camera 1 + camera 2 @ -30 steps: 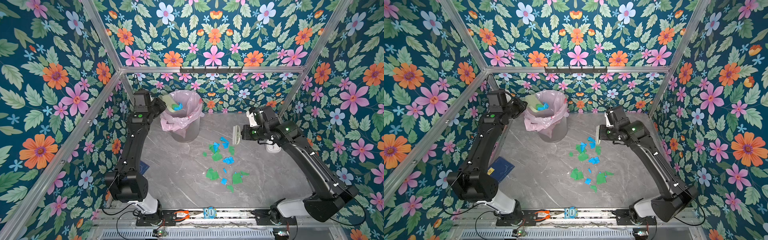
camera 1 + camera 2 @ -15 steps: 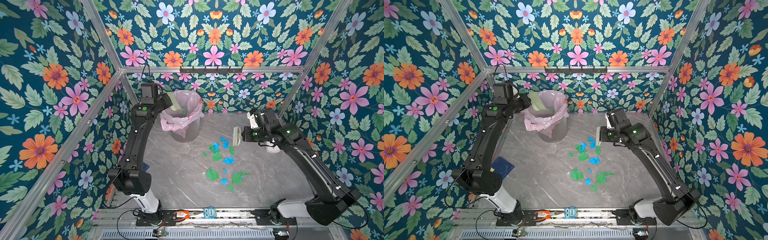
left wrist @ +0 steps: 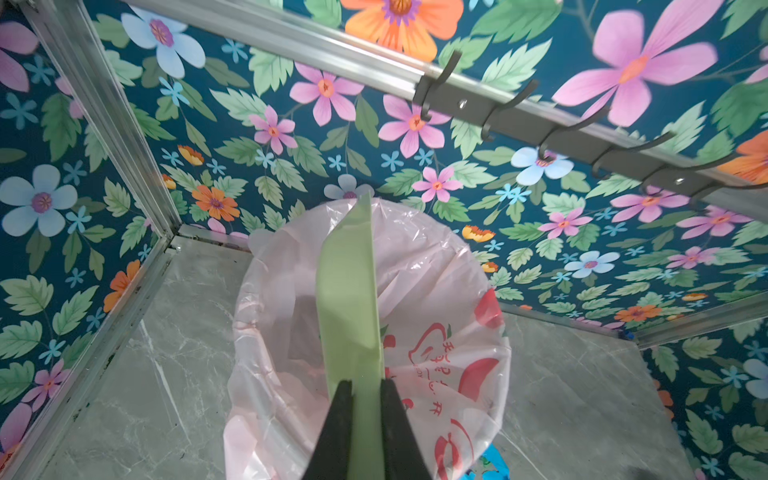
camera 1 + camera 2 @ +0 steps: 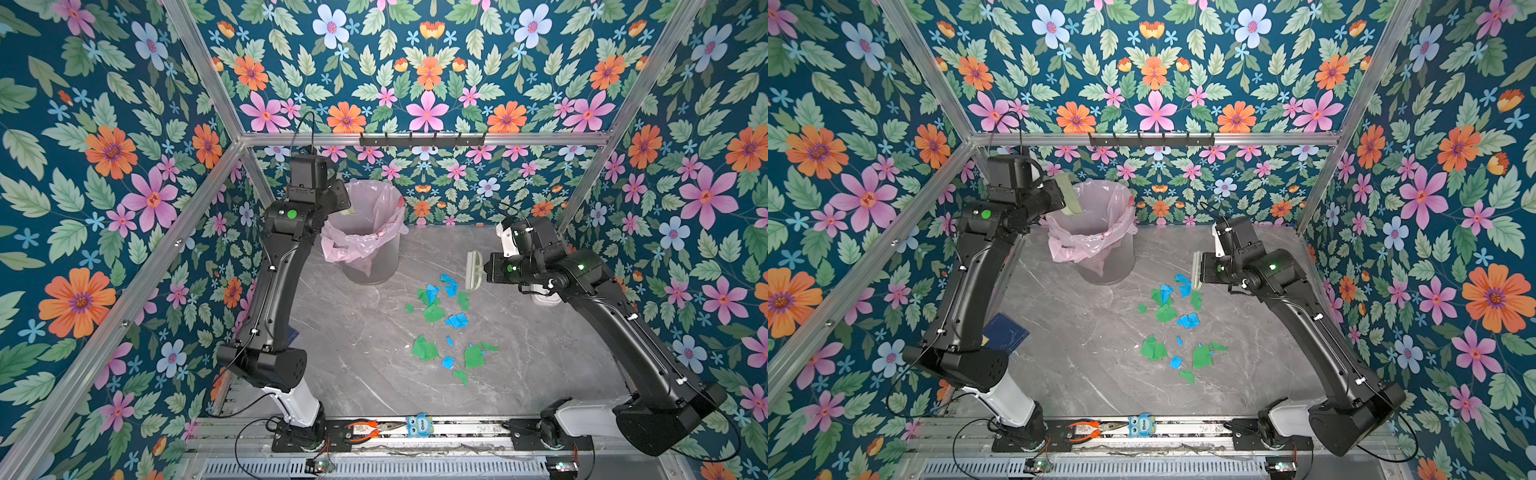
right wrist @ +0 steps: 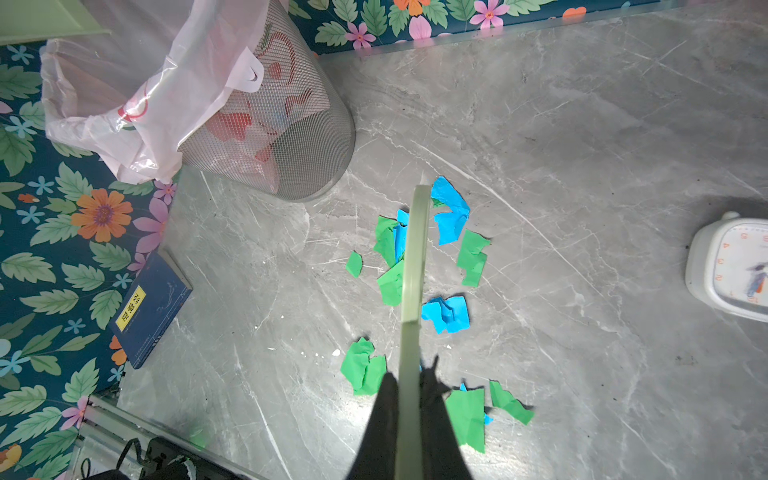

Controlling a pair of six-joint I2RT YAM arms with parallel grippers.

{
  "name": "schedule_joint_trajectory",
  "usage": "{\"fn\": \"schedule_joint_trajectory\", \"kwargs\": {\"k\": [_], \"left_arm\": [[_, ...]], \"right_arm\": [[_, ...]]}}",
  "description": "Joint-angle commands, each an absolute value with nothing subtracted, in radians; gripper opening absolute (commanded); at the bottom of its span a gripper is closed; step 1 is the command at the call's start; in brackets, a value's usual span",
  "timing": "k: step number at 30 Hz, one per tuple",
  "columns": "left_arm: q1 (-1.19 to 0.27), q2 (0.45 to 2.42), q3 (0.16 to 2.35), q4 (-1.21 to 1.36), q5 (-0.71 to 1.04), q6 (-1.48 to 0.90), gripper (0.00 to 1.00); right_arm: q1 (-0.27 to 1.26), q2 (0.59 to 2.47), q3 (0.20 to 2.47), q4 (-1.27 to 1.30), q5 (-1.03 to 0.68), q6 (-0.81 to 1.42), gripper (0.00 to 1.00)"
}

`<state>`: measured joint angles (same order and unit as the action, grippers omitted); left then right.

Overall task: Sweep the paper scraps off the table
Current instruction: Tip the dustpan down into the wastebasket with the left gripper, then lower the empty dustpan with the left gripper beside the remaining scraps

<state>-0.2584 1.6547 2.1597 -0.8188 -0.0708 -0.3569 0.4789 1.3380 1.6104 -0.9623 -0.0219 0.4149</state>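
Note:
Several green and blue paper scraps (image 4: 457,320) (image 4: 1187,320) (image 5: 446,313) lie scattered on the grey marble table (image 4: 353,353) (image 4: 1079,353), right of the middle. My left gripper (image 3: 365,386) (image 4: 1059,199) is shut on a pale green dustpan (image 3: 349,291) (image 4: 1069,195), which is turned on edge over the pink-lined mesh bin (image 4: 374,270) (image 3: 436,270). My right gripper (image 5: 409,374) (image 4: 488,268) is shut on a pale green brush (image 5: 413,257) (image 4: 473,270) (image 4: 1196,270), which hangs above the far end of the scraps.
A blue book (image 4: 1005,332) (image 5: 151,307) lies by the left wall behind my left arm. A white clock (image 5: 731,270) (image 4: 544,297) stands under my right arm. Orange pliers (image 4: 365,428) and a blue owl toy (image 4: 419,424) sit on the front rail. A hook rail (image 4: 422,140) crosses the back wall.
My left arm has risen and rolled the dustpan from flat onto its edge over the bin. The blue scraps that lay in the pan no longer show. My right arm has barely moved.

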Motion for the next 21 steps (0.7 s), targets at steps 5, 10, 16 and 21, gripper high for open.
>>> {"fn": "schedule_joint_trajectory", "kwargs": {"k": [5,10,16,21], "left_arm": [[-0.272,1.463,2.005,-0.703,0.162,-0.385,0.00],[-0.286,1.234,1.671,-0.488,0.337,-0.534,0.00],[-0.327,1.060,1.383,-0.282,0.397,-0.701,0.00],[-0.390,1.034,1.237,-0.194,0.404,-0.716,0.00]], "right_arm": [[0.479,1.348,1.635,-0.964,0.016,0.393,0.00],[0.479,1.377,1.689,-0.998,0.019,0.379,0.00],[0.479,1.414,1.750,-1.038,0.073,0.344,0.00],[0.479,1.432,1.741,-1.034,0.107,0.326,0.00]]}}
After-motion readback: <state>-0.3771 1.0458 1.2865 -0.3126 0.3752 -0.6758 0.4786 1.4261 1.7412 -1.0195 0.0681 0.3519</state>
